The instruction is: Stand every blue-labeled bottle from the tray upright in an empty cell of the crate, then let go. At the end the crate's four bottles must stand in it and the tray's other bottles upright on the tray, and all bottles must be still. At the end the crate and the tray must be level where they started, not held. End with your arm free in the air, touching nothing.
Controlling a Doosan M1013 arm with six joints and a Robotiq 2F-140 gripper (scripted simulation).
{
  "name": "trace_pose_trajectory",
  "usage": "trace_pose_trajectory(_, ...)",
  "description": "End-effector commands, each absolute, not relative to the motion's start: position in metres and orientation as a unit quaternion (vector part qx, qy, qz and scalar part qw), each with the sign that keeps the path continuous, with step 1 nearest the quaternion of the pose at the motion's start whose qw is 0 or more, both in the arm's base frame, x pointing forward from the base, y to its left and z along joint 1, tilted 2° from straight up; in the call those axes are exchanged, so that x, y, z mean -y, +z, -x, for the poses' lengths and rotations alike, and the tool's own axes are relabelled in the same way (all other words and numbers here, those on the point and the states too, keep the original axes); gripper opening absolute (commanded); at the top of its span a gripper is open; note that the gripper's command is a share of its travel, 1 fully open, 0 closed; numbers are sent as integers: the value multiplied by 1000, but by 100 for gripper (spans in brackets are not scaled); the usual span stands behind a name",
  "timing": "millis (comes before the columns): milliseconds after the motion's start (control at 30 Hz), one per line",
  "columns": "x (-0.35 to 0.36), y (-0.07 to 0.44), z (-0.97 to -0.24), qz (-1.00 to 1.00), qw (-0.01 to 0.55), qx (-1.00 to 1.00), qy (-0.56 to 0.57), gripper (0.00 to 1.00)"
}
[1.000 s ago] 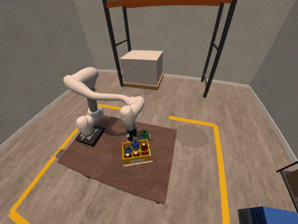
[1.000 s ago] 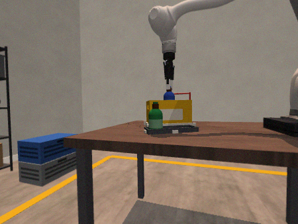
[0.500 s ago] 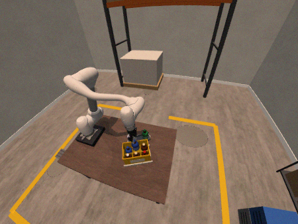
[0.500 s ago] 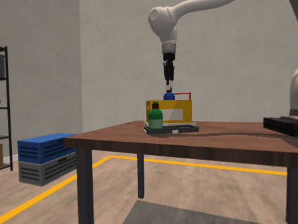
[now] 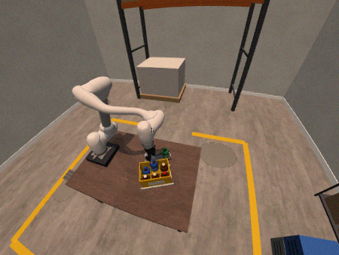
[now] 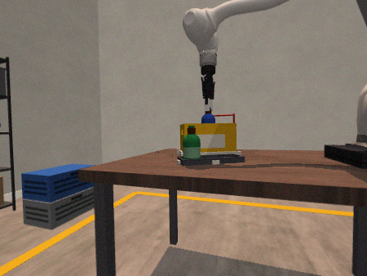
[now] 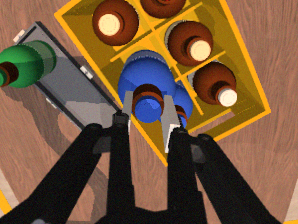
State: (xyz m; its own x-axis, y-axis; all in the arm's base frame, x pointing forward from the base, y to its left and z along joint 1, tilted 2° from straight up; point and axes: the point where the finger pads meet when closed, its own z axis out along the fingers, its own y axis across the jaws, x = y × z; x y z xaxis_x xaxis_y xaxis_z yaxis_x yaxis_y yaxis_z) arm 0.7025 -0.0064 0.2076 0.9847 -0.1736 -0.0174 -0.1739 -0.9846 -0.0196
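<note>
Above a wooden table, we see the gripper of a white robot arm pointing down, its fingers clamped on the neck of a blue bottle. We find that bottle upright at the middle cell of the tray-side row in a yellow crate, its blue shoulder showing above the rim; we cannot tell whether its base touches the crate's floor. In the cell beside it, a second blue bottle stands lower, partly hidden from the wrist view by the held one and a fingertip. We count four brown bottles in the remaining cells: three with cream caps and one with a red cap. Just beside the crate lies the low dark tray, where a green bottle stands upright near one end, well clear of the fingers. Both crate and tray sit level on the tabletop, and the gripper touches neither, as far as we can see.
</note>
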Motion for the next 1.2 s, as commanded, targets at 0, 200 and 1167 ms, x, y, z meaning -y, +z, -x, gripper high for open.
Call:
trace_pose_trajectory(0,6,208,-702,996,11,-87,8,0)
trace_pose_trajectory(200,6,208,-702,996,11,-87,8,0)
trace_pose_trajectory(1167,6,204,-702,996,11,-87,8,0)
